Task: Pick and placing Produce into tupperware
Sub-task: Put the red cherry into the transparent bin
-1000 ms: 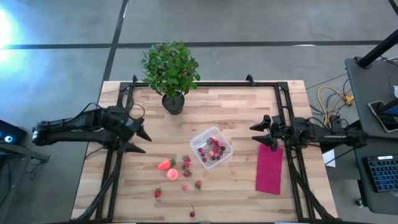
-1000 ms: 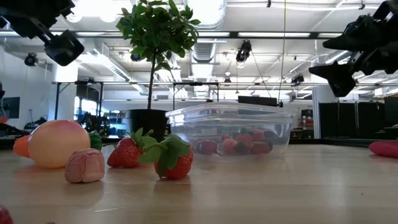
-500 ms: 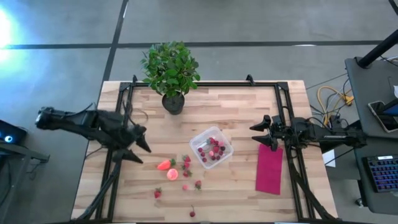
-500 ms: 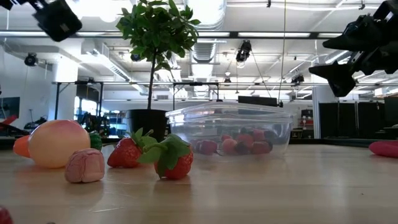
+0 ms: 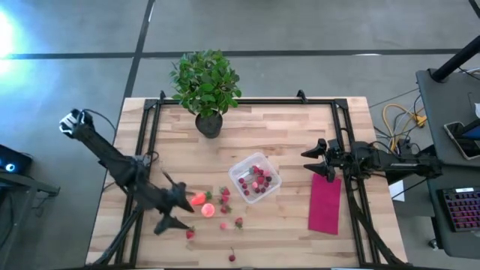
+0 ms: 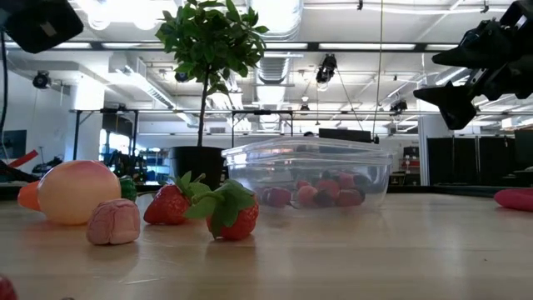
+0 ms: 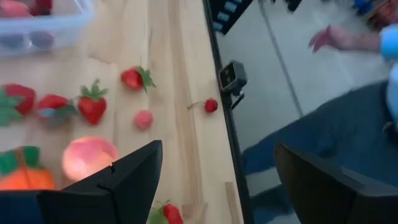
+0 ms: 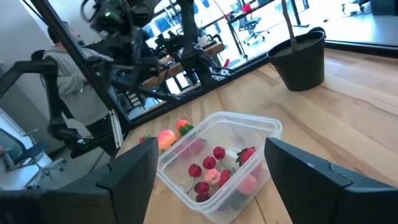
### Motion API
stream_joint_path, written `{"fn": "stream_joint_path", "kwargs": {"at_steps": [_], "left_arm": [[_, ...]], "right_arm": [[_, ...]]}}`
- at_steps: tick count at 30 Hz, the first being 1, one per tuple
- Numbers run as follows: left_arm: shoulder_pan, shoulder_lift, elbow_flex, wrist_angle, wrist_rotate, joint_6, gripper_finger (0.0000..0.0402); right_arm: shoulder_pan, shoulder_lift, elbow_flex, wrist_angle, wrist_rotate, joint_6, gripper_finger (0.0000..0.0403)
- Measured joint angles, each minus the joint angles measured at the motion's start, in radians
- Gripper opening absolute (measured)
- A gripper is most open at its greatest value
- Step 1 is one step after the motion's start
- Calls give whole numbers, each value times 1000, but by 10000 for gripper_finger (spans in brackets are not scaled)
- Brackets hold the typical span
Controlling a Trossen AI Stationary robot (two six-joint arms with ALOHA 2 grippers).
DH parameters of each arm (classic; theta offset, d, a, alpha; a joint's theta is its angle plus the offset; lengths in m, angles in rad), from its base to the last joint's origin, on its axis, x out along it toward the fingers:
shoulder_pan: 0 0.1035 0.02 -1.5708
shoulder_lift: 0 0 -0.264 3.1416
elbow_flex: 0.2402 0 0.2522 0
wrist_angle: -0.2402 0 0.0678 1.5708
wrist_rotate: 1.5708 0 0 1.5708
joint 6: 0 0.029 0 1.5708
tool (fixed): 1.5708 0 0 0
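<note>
Shows the left gripper [image 5: 178, 211] raised over the table [image 5: 285, 127], jaws spread wide and grasping nothing. Places the orange-red strawberry [image 5: 199, 199] and the round fruit [image 5: 208, 211] just ahead of its fingertips, side by side and apparently touching; neither finger meets them. Scatters loose red berries [image 5: 224, 197] a little farther out in front of that gripper, one [image 5: 190, 233] close beside its nearer finger and one [image 5: 231, 257] well off to the side by the table edge. Sets the tupperware [image 5: 274, 177] beyond the loose fruit from the left gripper, between the two grippers, upright, lidless, with several berries already inside. From the left wrist, looks past both dark fingers [image 7: 118, 186] at the round fruit [image 7: 88, 158] close by, berries [image 7: 92, 107] ahead, a corner of the tupperware [image 7: 43, 28] farther on, and a person's hand [image 7: 336, 38] off the table. Keeps the right gripper [image 5: 310, 163] raised at the table's side, released and empty, facing the tupperware [image 8: 249, 124] with a clear gap before it, the magenta cloth [image 5: 325, 204] lying flat just beside and below it. Stands the plant [image 5: 206, 82] at the far edge, well apart from both grippers.
</note>
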Motion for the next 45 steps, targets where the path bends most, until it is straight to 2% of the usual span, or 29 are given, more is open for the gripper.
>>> {"fn": "stream_joint_path", "kwargs": {"at_steps": [6, 10, 16, 24, 29, 35, 45], "left_arm": [[-11, 259, 169, -19, -3, 23, 293], [0, 425, 293, -122, -11, 21, 293], [6, 563, 434, -96, -10, 26, 293], [7, 618, 466, 7, 1, 21, 293], [21, 621, 465, -11, 0, 21, 293], [43, 629, 464, -45, -86, 73, 293], [44, 628, 464, -50, -72, -4, 293]], "right_arm": [[0, 0, 0, 0, 0, 0, 286], [0, 0, 0, 0, 0, 0, 286], [0, 0, 0, 0, 0, 0, 286], [0, 0, 0, 0, 0, 0, 286], [0, 0, 0, 0, 0, 0, 286], [0, 0, 0, 0, 0, 0, 286], [0, 0, 0, 0, 0, 0, 286]]}}
